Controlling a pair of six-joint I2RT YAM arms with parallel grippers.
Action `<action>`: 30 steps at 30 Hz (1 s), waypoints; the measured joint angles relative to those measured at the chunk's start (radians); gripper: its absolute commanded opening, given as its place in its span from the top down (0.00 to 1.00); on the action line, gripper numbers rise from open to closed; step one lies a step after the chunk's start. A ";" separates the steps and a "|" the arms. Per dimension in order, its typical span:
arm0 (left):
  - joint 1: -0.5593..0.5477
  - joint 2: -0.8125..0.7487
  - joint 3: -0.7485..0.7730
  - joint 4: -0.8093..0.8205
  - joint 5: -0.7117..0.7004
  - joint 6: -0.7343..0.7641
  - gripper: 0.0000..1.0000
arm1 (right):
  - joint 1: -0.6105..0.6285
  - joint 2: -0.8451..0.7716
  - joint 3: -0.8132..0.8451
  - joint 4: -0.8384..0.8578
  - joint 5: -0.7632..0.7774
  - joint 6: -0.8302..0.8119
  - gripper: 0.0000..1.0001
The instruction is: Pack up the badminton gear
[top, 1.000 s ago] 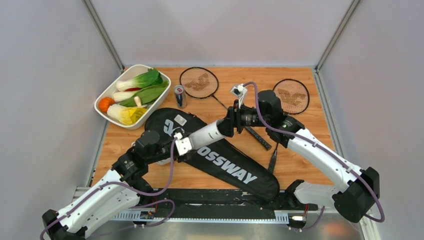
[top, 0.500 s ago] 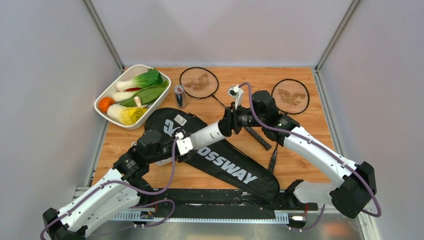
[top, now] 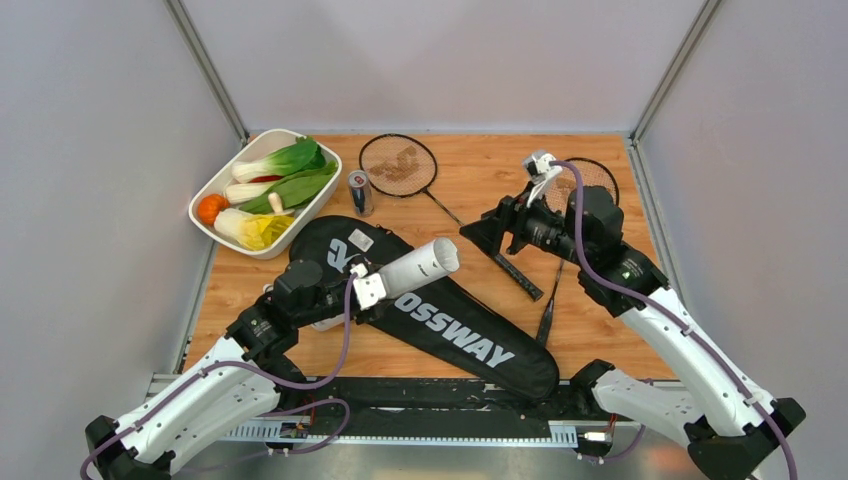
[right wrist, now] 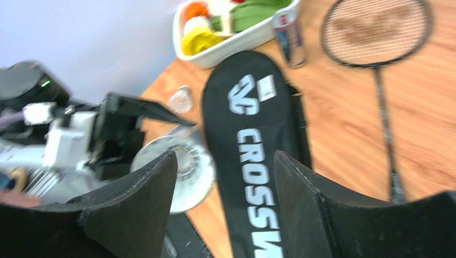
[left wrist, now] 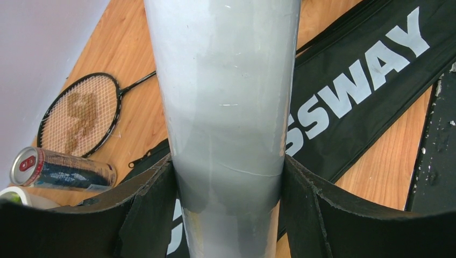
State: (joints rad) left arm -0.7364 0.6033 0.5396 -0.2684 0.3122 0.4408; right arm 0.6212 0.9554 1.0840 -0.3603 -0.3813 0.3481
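Two rackets at table (top: 470, 170) far edge: first racket (top: 398, 163) beside can (top: 359, 191), second racket (top: 595, 173) partly under right arm.
Tube (top: 425, 264): white, clamped around middle by left gripper (top: 372, 287), tilted above black bag (top: 450, 325) lying from centre to near edge.
Right gripper (top: 487, 232): fingers spread, empty, just off tube mouth.
Tray (top: 300, 222): vegetables, far-left corner.

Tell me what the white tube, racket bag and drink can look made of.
White tube: probably cardboard or plastic; smooth, faintly glossy skin. Racket bag: black fabric, matte, lying limp, printed lettering. Drink can: metal, likely aluminium; shiny silver top.
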 measured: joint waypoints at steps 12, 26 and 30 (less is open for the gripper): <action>0.000 -0.047 0.000 0.012 -0.070 -0.012 0.97 | -0.151 0.200 -0.095 -0.001 0.301 -0.051 0.36; 0.000 0.030 0.165 0.195 -0.234 -0.504 0.95 | -0.110 -0.195 -0.540 0.668 -0.243 -0.058 0.00; 0.000 0.065 0.166 0.307 -0.219 -0.624 0.95 | -0.042 -0.196 -0.561 0.830 -0.296 -0.044 0.00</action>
State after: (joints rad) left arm -0.7364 0.6685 0.7055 0.0383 0.0937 -0.1837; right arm 0.5797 0.7597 0.5228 0.4694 -0.6773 0.3042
